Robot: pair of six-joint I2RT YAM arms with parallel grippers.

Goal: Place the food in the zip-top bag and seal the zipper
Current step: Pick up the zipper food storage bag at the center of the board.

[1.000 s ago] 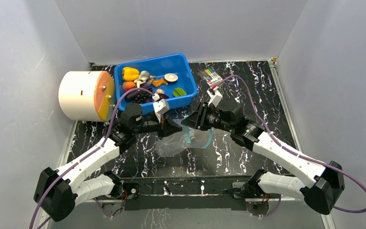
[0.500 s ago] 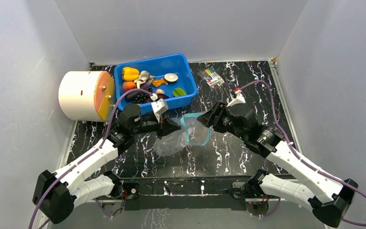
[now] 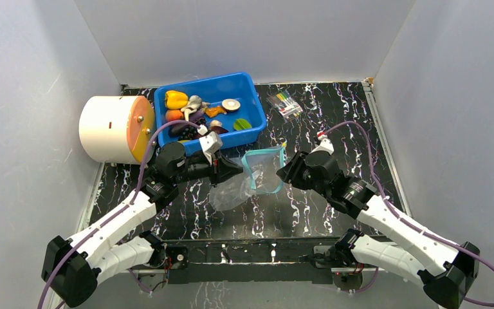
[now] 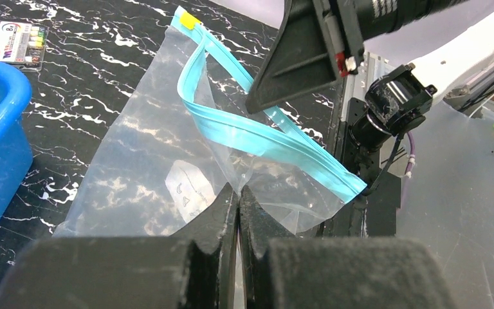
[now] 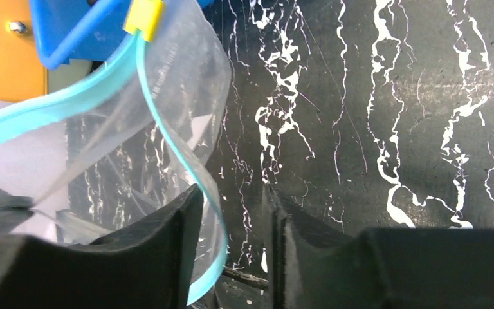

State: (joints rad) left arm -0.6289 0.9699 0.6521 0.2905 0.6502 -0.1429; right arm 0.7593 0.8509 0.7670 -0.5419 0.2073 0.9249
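The bag [image 3: 265, 172] is held over mid-table between the two arms. Its lower part hangs in the air above the black marbled tabletop [image 3: 334, 129] and its mouth end is lifted and standing open. The left gripper [image 4: 239, 193] is closed, its two fingers pressed together with a fold of the bag's clear film [image 4: 148, 148] pinched between them. The teal zipper strip [image 4: 251, 132] runs unsealed, its two halves parted in a loop, with a small yellow tab [image 4: 190, 19] at the far end. The right gripper [image 5: 231, 193] has its fingers apart with a clear gap between them. One run of the zipper strip [image 5: 51, 109] curves down through that gap close against the inner face of one finger, and nothing is clamped. In the overhead view this gripper [image 3: 285, 175] is just beside the bag's right edge. The toy food [image 3: 190, 129], among it a yellow pepper [image 3: 175, 99], lies in the blue tub [image 3: 257, 119] behind the left gripper [image 3: 237, 172], none of it in the bag. A white drum with an orange face [image 3: 112, 129] stands left of the tub. A pack of markers [image 3: 283, 103] lies right of the tub.
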